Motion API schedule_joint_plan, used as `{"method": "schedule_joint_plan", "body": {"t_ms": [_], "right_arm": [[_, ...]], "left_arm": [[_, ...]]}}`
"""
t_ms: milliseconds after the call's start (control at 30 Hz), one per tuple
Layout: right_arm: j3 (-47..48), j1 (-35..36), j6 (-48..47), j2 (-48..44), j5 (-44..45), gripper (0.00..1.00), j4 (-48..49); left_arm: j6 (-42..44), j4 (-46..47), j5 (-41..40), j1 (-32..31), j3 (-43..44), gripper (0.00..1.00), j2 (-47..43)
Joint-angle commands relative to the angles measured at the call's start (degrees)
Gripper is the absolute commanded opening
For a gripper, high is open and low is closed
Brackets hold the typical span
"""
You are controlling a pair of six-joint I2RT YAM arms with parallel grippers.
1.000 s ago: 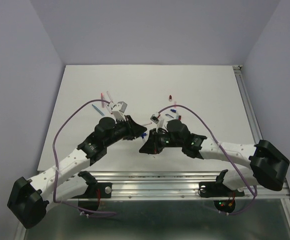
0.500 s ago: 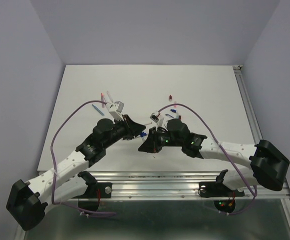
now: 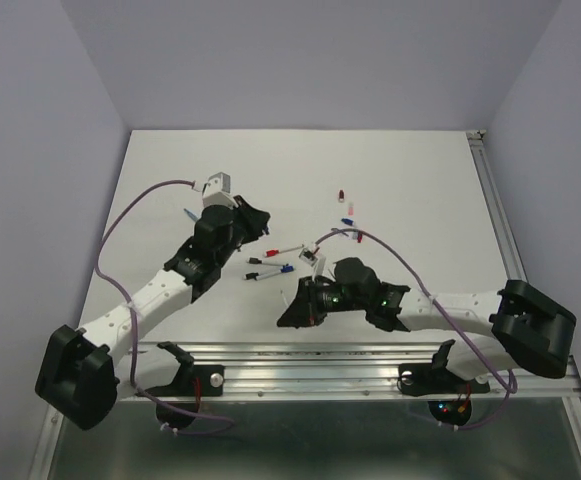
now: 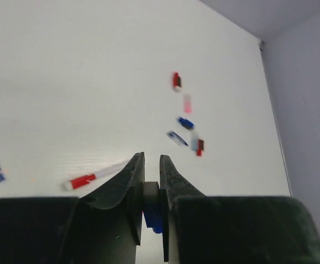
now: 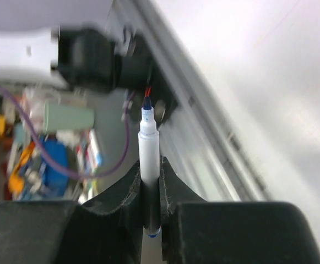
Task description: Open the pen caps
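Jaws of the left gripper [image 4: 151, 160] are pressed together on a short blue plastic cap [image 4: 154, 220]. I can see the cap low between the two dark fingers [image 4: 128, 187], lifted off the white table [image 3: 420, 180]. In the top view this gripper [image 3: 253, 222] sits left of centre, and the cap itself is hidden there.

On the table just right of it lie three slim white pens. One has a red end [image 3: 278, 250], the other two have blue ends [image 3: 270, 272]. I cannot tell from here whether their caps are seated.

Further right and farther back is a loose scatter of small caps, apart from one another:
- a red cap [image 4: 176, 81]
- a pale pink cap [image 4: 187, 103]
- a blue cap [image 4: 185, 122]
- a second red piece [image 4: 199, 146], nearest the arms

The right gripper [image 5: 148, 165] is low at centre, near the aluminium rail [image 3: 320, 355]. Its fingers pinch a white pen barrel [image 5: 148, 148]. The barrel stands up between them, uncapped, with its blue tip [image 5: 146, 103] bare. The background of the wrist view is blurred. In the top view I note the right gripper [image 3: 297, 305] well apart from the left one.
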Motion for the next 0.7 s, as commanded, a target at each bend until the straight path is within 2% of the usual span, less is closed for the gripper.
{"method": "schedule_joint_plan", "body": {"t_ms": [0, 133, 400, 567, 667], "right_arm": [[-4.8, 4.7, 5.1, -0.7, -8.1, 0.01, 9.2], [-5.4, 5.7, 3.5, -4.0, -5.5, 0.01, 6.3], [-2.5, 4.9, 0.2, -5.8, 5.8, 0.01, -5.9], [-1.1, 1.8, -0.2, -8.2, 14.5, 0.01, -15.7], [0.3, 1.3, -0.2, -12.7, 28.2, 0.01, -24.8]], "left_arm": [[4.1, 5.1, -8.5, 8.7, 4.6, 0.00, 6.0], [5.6, 6.5, -4.8, 12.7, 5.9, 0.00, 8.5], [6.9, 4.7, 0.8, 13.1, 6.2, 0.00, 8.9], [4.5, 5.0, 6.7, 12.7, 8.3, 0.00, 16.7], [3.2, 5.1, 7.6, 10.2, 12.4, 0.00, 25.5]]}}
